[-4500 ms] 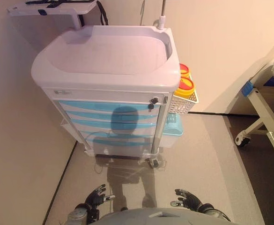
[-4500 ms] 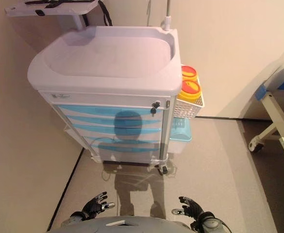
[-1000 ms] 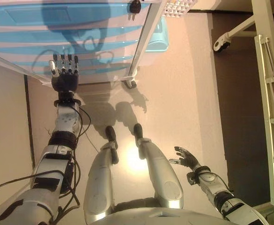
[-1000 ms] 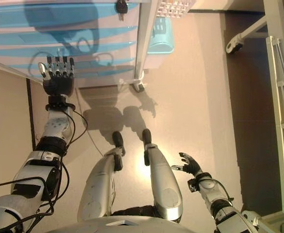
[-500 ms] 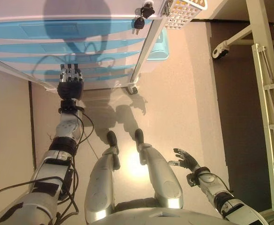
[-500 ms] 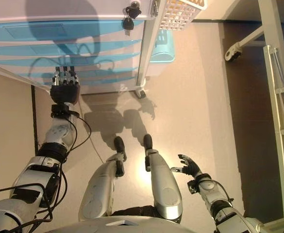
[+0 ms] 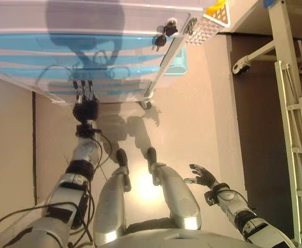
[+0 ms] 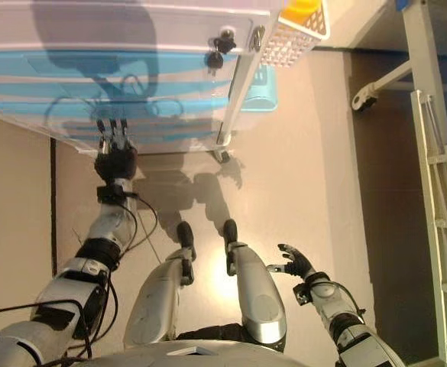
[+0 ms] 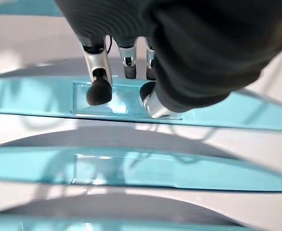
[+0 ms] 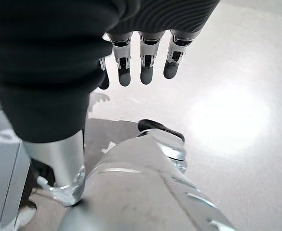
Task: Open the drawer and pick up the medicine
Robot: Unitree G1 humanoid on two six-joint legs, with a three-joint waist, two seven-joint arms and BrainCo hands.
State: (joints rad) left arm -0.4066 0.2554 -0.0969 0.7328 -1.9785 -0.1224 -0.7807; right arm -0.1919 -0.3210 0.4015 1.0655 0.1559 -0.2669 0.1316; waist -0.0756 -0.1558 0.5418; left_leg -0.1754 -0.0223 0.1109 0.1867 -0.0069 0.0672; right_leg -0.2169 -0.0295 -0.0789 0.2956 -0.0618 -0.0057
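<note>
We had our left hand (image 7: pixel 85 109) stretched out to the front of the medical cart (image 7: pixel 89 31), its fingers (image 9: pixel 98 77) half closed and reaching into the recess of one of the lower blue drawers (image 9: pixel 44 98) — fingertips at the clear handle strip, hooked into it. The drawers were all shut, stacked in blue bands with white between them, and the medicine itself was nowhere in view. A set of keys (image 7: pixel 160 40) hung from the lock at the cart's upper right corner, and just beside that corner sat a white mesh basket (image 8: pixel 288 42) with a yellow container (image 8: pixel 299 9) in it. Our right hand (image 7: pixel 202 176) hung low at our right side over the floor (image 7: pixel 197 113), well away from the cart, fingers spread loose and holding nothing. A white bed frame (image 7: pixel 290 119) on castors stood off to our right.
</note>
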